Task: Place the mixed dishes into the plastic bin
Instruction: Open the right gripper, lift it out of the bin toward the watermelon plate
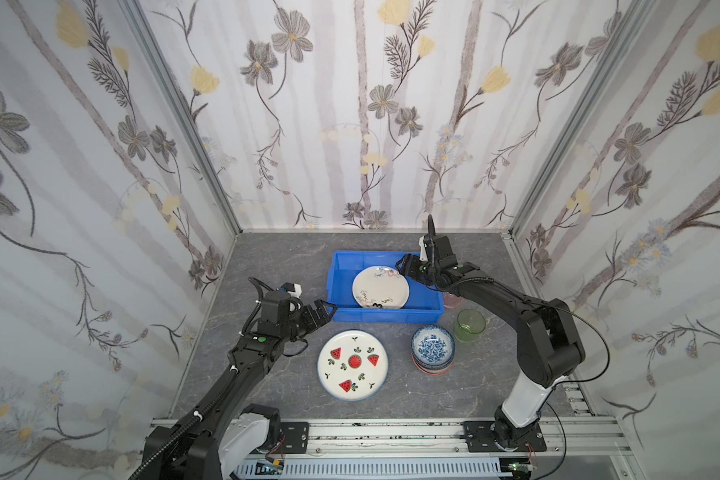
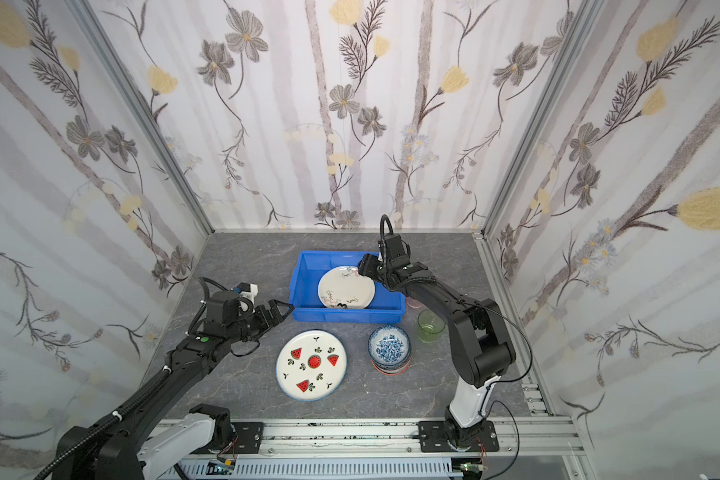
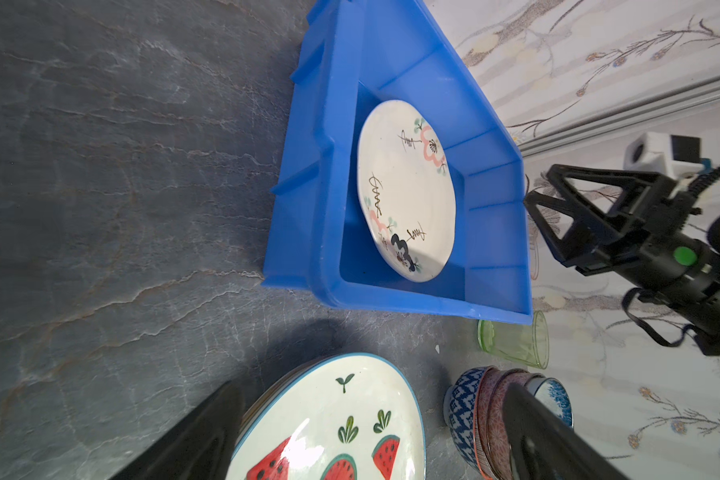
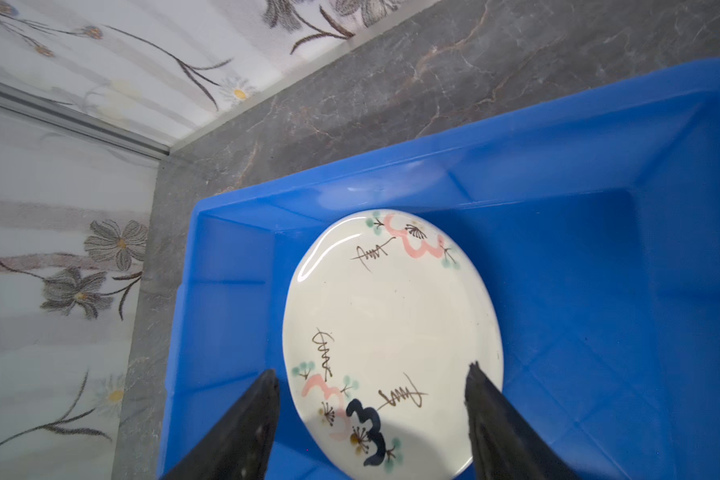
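The blue plastic bin [image 1: 385, 318] [image 2: 350, 316] [image 3: 321, 166] [image 4: 599, 124] stands at the middle back. A cream plate [image 1: 380, 287] [image 2: 346, 287] [image 3: 406, 187] [image 4: 391, 324] lies loose inside it. My right gripper [image 1: 402, 264] [image 2: 364, 264] [image 4: 371, 370] hovers open over the plate's far right edge, holding nothing. A watermelon-print plate [image 1: 352, 365] [image 2: 311, 365] [image 3: 329, 424] lies in front of the bin. Right of it are stacked bowls [image 1: 432, 349] [image 2: 389, 349] [image 3: 474, 415] and a green tumbler [image 1: 469, 326] [image 2: 431, 326] [image 3: 512, 338]. My left gripper [image 1: 327, 309] [image 2: 285, 309] [image 3: 371, 386] is open and empty at the bin's near left corner.
A pink tumbler [image 1: 452, 300] [image 2: 412, 301] stands right of the bin, mostly hidden behind my right arm. Flowered walls close in the grey tabletop [image 1: 275, 270] on three sides. A metal rail [image 1: 391, 436] runs along the front edge.
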Motion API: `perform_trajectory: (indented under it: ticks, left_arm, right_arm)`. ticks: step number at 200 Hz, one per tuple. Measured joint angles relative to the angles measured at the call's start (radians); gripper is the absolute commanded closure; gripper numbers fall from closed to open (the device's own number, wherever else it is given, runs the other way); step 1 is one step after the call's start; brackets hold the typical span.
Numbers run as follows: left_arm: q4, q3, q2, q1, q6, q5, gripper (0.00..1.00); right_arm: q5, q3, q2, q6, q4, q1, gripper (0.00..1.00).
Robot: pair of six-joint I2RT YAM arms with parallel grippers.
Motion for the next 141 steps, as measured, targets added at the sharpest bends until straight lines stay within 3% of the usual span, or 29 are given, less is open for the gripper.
perform_trajectory:
  ticks: [23,76,141]
  left_arm:
    - [-0.069,0.000,-0.041,0.000,-0.019,-0.038,0.00]
    - [-0.216,-0.032,-0.171,-0.001,-0.056,-0.105,0.00]
    - [-0.331,-0.059,-0.251,-0.026,-0.133,-0.171,0.00]
  right_arm:
    - [0.037,0.006,-0.070,-0.023,-0.027,0.060,0.01]
    - [0.098,-0.048,-0.226,-0.059,-0.111,0.196,0.00]
    - [0.024,-0.145,-0.376,-0.144,-0.164,0.300,0.04]
